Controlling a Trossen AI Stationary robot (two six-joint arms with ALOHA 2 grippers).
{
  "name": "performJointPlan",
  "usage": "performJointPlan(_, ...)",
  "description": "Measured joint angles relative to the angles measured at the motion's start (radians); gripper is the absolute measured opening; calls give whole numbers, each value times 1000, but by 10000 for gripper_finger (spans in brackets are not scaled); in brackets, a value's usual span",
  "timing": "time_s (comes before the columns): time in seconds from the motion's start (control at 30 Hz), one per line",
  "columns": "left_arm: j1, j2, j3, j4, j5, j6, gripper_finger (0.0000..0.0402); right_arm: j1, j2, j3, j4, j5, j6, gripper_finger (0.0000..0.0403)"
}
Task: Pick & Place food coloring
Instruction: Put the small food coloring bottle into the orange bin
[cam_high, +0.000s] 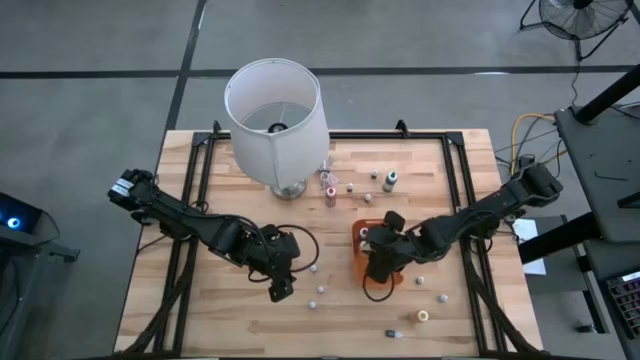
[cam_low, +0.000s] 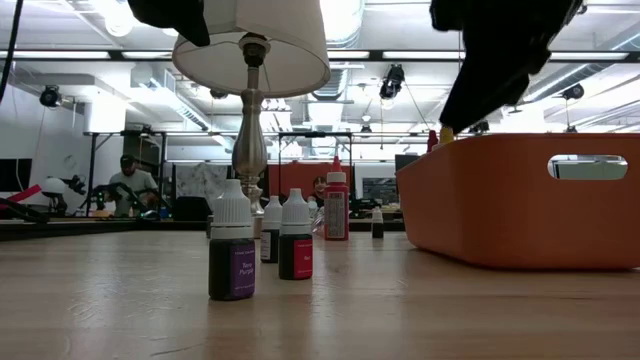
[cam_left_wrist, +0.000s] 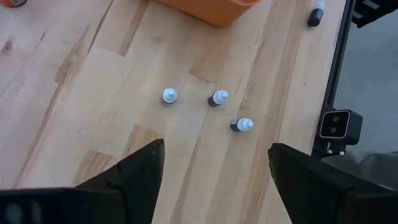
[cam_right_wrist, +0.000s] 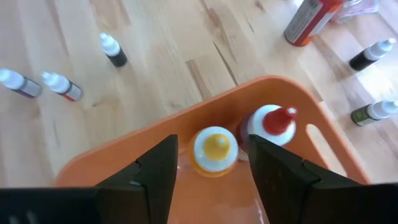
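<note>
1. Over the orange tray hangs my right gripper, fingers parted, nothing between them; a yellow-capped bottle stands in the tray right below the gap, a red-tipped bottle just beside it.
2. My left gripper hovers above bare wood near the table's front, fingers spread wide, empty.
3. Three small white-capped bottles stand ahead of the left gripper, close together, well clear of the tray wall; open plank all round them.
4. Low view: a purple-labelled bottle nearest the camera, a dark red one and another behind it, all upright, apart from each other.
5. More food coloring is scattered: a green-dark bottle and tiny caps near the far edge, a red bottle just beside the lamp base, a yellow cap and a dark bottle lying flat near the front edge.
6. Lamp stands at the far-left part of the table; its white drum shade overhangs the edge.
7. Tray: smooth, glossy plastic, oblong, rounded corners, slot handle in the end wall.
8. Table: pale wood planks, visible grain, black metal rails along both sides and the far edge.
9. Free room: wide bare strip along the front-left; right front is spottier with loose bottles.
</note>
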Motion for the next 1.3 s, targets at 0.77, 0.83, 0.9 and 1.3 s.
performJointPlan(0.77,-200,-291,-343,244,-471,65,259,2,-242,0,-95,0,-26,187)
performJointPlan(0.83,-227,-343,-404,293,-485,68,259,2,-243,0,-95,0,-33,187)
performJointPlan(0.9,-252,-395,-463,355,-486,94,259,2,-245,0,-95,0,-40,187)
performJointPlan(1.3,-264,-826,-865,728,-491,277,259,1,-245,0,-95,0,-54,187)
